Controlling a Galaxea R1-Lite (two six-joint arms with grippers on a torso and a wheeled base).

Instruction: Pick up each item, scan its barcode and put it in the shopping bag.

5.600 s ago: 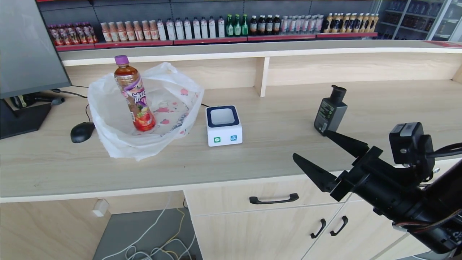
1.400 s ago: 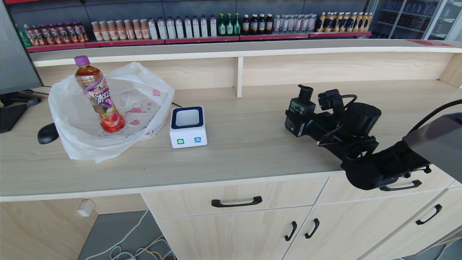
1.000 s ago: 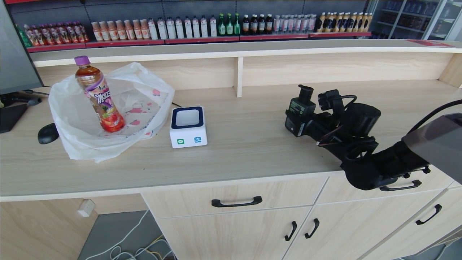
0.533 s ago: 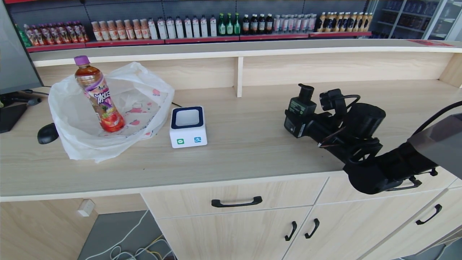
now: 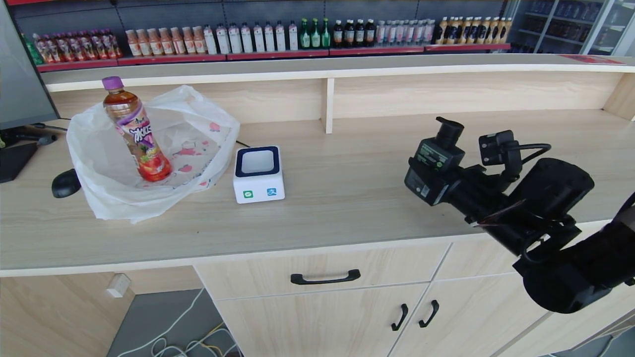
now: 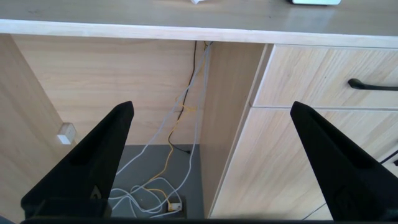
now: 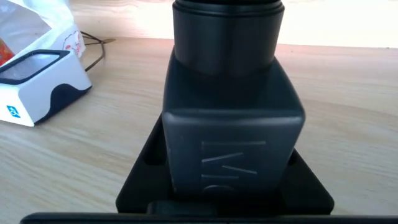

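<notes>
— Where is the dark grey bottle (image 5: 432,163) sitting right now?

— It is being held by the right gripper (image 5: 447,184), whose jaws are pinching the lower body from both sides. It is hanging over the right part of the desk (image 5: 322,213), near the front edge, and tilting with its black cap leaning up and to the right.

— Is it touching the desk?

— I am not managing to tell; the base is hidden behind the jaws.

— And what is the scanner (image 5: 259,173) doing?

— It is sitting on the desk, window up, well apart from the held bottle and just beside the shopping bag (image 5: 99,198).

— Is anything lying in the bag?

— A tea bottle (image 5: 136,134) with a purple cap is standing in it, leaning slightly, with the bag's mouth gaping around it. A black mouse (image 5: 65,183) is resting just beside the bag's left side.

— And the left gripper (image 6: 211,107)?

— It is hanging a little higher than the desk top, just beyond the front edge, jaws spread wide and gripping nothing, facing the cupboard fronts and the cables (image 6: 168,180) trailing to the floor.
</notes>
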